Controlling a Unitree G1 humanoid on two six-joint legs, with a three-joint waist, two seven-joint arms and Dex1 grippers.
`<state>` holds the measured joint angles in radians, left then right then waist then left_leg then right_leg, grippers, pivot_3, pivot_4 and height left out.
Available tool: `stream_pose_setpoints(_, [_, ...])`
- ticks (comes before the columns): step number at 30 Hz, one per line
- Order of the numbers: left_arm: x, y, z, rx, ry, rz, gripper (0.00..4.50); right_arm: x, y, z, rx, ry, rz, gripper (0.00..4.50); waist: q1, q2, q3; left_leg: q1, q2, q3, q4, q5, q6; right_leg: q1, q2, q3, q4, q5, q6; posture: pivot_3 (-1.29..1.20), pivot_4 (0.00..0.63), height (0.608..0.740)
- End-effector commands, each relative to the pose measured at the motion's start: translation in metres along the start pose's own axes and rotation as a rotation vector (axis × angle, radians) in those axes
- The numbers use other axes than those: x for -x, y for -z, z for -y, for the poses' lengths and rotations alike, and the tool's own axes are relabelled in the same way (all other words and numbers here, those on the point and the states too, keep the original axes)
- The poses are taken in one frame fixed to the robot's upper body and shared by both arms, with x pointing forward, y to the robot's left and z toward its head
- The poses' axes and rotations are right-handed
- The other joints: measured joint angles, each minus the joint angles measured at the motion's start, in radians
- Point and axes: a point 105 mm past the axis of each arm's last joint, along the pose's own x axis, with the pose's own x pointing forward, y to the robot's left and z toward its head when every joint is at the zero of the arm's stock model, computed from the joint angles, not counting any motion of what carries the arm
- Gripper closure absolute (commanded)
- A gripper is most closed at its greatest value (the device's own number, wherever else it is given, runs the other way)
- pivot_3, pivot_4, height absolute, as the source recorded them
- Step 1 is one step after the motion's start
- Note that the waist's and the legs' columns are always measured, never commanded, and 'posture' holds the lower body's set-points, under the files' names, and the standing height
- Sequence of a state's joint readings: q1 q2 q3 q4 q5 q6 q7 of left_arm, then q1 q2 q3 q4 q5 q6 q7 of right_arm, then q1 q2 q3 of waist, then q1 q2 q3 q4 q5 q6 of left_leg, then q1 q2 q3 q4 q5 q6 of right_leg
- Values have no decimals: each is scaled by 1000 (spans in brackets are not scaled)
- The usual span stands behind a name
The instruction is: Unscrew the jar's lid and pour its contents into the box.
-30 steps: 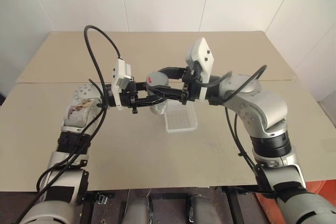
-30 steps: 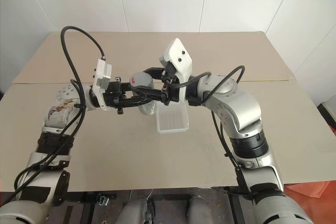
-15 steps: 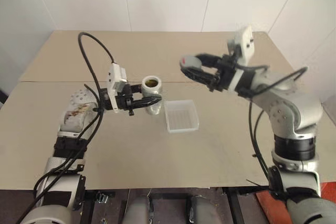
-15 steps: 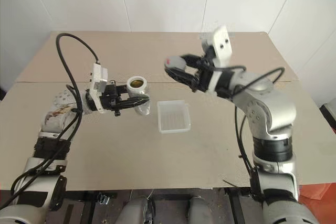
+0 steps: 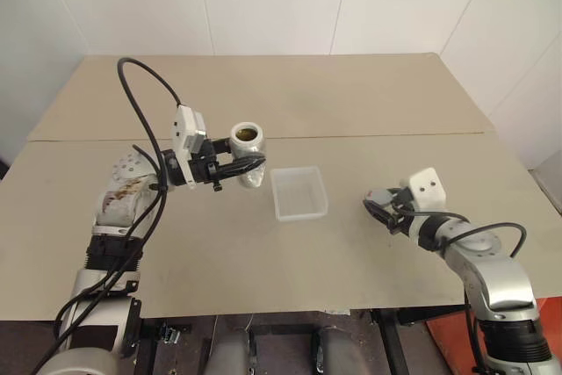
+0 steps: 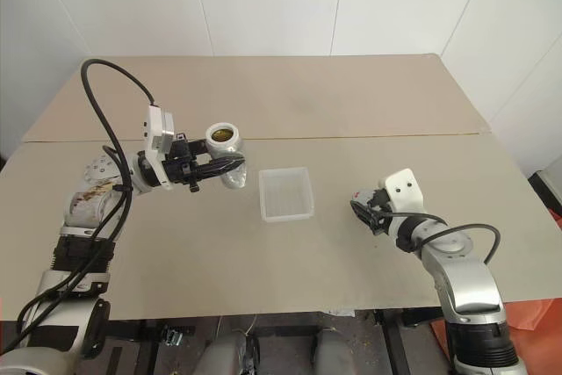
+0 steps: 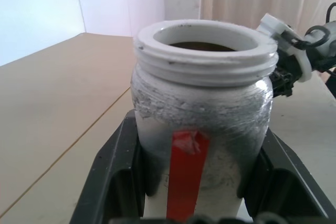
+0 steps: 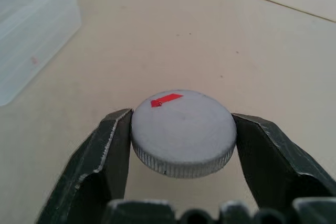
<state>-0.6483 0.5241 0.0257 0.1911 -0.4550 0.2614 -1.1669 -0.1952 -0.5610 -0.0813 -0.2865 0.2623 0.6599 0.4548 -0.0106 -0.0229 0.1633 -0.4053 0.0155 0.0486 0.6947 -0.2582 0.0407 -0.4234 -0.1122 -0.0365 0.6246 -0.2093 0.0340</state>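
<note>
Reaching level, left gripper point(image 5: 250, 167) clamps upright jar point(image 5: 248, 151).

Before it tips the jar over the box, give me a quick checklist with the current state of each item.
1. Lid off the jar: ok, the mouth is open.
2. Left gripper gripping the jar: ok, fingers clamp both sides.
3. Jar upright, nothing spilled: ok, mouth faces up.
4. Box free to receive: ok, it looks empty, beside the jar.
5. Right gripper clear of the box: ok, low over the table, off to the side.
6. Lid let go: not yet; it sits between the fingers.
</note>
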Motion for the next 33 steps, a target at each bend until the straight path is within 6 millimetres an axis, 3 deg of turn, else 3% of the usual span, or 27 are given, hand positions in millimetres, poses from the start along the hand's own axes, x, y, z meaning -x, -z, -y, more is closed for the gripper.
stream_pose_setpoints(1, [-8, -16, -6, -114, -15, 19, 2576, 9, -32, 2, 58, -46, 77, 38, 1, 0, 0, 0, 0, 0, 0, 0, 0, 0, 0, 0, 0, 0, 0, 0, 150, 740])
stream_pose_setpoints(6, [-34, -17, -11, -453, -53, -59, 2576, 32, -93, -12, 22, -244, 203, 38, 14, 0, 0, -1, 0, 0, 0, 0, 0, 0, 0, 0, -1, 0, 0, 0, 150, 740])
stream_pose_setpoints(8, [-48, -13, -17, -714, -97, -128, 2576, 36, -109, -26, -21, -347, 206, 38, 20, 0, 0, -1, 0, 0, 0, 0, 0, 0, 0, -1, -2, 0, 0, 0, 150, 740])
stream_pose_setpoints(13, [-77, -3, -18, -1462, -38, -228, 2576, 38, -125, -54, -19, -535, 132, 38, 24, 0, 0, -2, -1, 0, 0, 0, 0, 1, -1, -2, -2, 1, -1, 0, 150, 740])
stream_pose_setpoints(19, [-108, -16, -12, -2092, -50, -30, 2576, 40, -130, -58, 11, -582, 107, 38, 34, -1, 0, -8, -1, 0, 0, -1, 2, -1, -2, -3, -2, 3, 3, 0, 150, 740])
stream_pose_setpoints(25, [-116, -5, -2, -2281, 76, 111, 2576, 47, -128, -58, 35, -610, 95, 38, 34, -1, 0, -11, -1, 7, 1, -2, 3, -4, -2, -4, -3, 2, 4, 0, 150, 740])
stream_pose_setpoints(33, [-131, -16, -6, -2395, 55, 175, 2576, 49, -129, -58, 19, -618, 112, 38, 33, -1, 1, -11, -1, 8, 1, -2, 3, -5, -2, -4, -2, 2, 4, 0, 150, 740])
